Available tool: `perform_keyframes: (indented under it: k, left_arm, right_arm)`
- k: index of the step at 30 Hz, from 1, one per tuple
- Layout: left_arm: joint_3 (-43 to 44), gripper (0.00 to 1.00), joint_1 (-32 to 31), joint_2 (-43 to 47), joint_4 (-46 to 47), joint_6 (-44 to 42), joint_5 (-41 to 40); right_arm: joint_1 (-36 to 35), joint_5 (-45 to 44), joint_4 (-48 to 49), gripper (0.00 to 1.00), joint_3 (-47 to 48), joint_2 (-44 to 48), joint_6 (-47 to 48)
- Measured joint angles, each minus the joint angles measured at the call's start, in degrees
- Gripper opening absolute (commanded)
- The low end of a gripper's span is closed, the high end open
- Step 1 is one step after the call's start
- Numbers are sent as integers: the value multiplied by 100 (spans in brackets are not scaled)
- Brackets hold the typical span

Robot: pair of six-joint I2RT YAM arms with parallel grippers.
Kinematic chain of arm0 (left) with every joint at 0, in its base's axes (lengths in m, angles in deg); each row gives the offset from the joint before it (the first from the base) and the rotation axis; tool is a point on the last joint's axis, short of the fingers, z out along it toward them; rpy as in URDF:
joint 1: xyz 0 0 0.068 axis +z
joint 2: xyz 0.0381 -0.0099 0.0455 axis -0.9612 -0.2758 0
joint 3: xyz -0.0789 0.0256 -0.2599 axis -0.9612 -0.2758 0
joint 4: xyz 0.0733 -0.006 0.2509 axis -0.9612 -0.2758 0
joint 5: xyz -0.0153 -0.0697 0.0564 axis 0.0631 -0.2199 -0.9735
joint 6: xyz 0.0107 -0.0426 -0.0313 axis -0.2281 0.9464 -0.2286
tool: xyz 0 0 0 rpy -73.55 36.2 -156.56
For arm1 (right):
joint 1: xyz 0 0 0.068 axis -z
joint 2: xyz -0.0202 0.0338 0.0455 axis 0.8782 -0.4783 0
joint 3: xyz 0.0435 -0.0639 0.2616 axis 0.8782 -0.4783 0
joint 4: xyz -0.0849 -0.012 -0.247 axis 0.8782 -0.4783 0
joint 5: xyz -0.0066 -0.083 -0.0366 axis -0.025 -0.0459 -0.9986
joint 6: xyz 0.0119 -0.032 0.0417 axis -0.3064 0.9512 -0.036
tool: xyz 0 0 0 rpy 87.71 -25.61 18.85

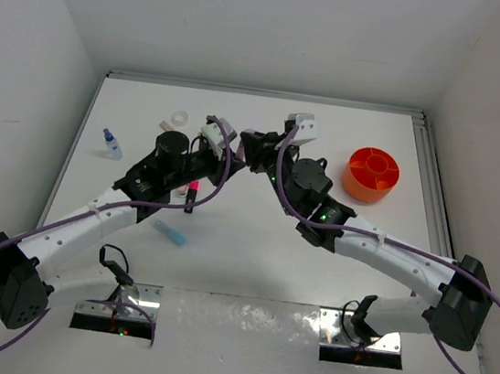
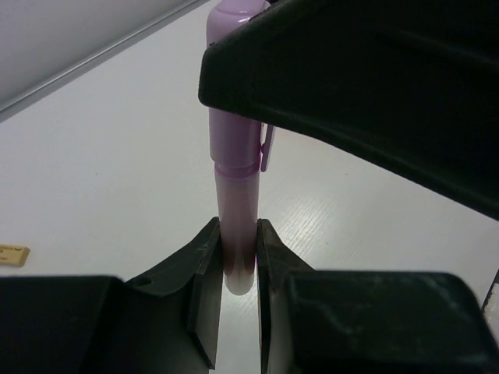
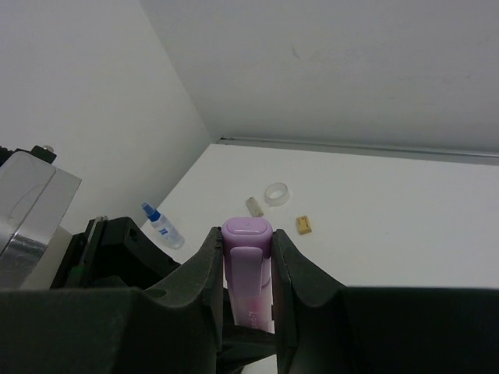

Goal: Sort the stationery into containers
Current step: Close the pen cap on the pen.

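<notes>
While most of the stationery lay loose on the white table (image 1: pixel 249 261), the sorting looked barely begun. The left arm (image 1: pixel 89 221) and right arm (image 1: pixel 389 251) met over the middle of the table, well apart from the orange tub (image 1: pixel 366 191) at the right. The overhead view showed nothing inside the tub's divided compartments.

Between the arms hung a lilac-pink highlighter (image 2: pixel 236 195), held off the table at both ends. The left claw (image 2: pixel 238 234) was closed narrowly on its lower barrel, and the right claw (image 3: pixel 246 241) was closed slightly wider around its cap. I judged this a hand-over towards the tub side, with neither claw yet let go.

Everything else waited on the left half of the table. A black marker with a pink cap (image 1: pixel 191 193) lay just under the left arm. A light-blue highlighter (image 1: pixel 170 233) lay nearer the arm bases. A blue-capped bottle (image 1: pixel 111 143) lay close to the left edge. Towards the far wall sat a clear tape ring (image 1: pixel 181 118), a small beige block (image 3: pixel 303 225) and a pale greyish piece (image 3: pixel 253 206) that was too small to name.

So nothing appeared delivered, one piece was in transit, and at least six were left.
</notes>
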Motion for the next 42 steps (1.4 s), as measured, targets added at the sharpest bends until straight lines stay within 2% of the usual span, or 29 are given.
perform_keyframes:
  k: [7, 13, 21, 28, 42]
  left_arm:
    - [-2, 0, 31, 0, -68, -223, 103]
    - [-2, 0, 76, 0, -35, -179, 166]
    - [-203, 0, 337, 0, 4, 262, 1012]
    - [-501, 0, 404, -2, 227, 476, 1161]
    - [-857, 0, 509, -114, 448, 461, 1403]
  right_arm:
    - [-26, 153, -431, 0, 188, -26, 463]
    - [-37, 223, -385, 0, 153, -7, 503]
    - [-52, 234, 804, 0, -789, 109, 98]
    - [-52, 286, 1499, 0, -1202, -81, -105]
    - [-92, 376, 1871, 0, -1606, -267, -245]
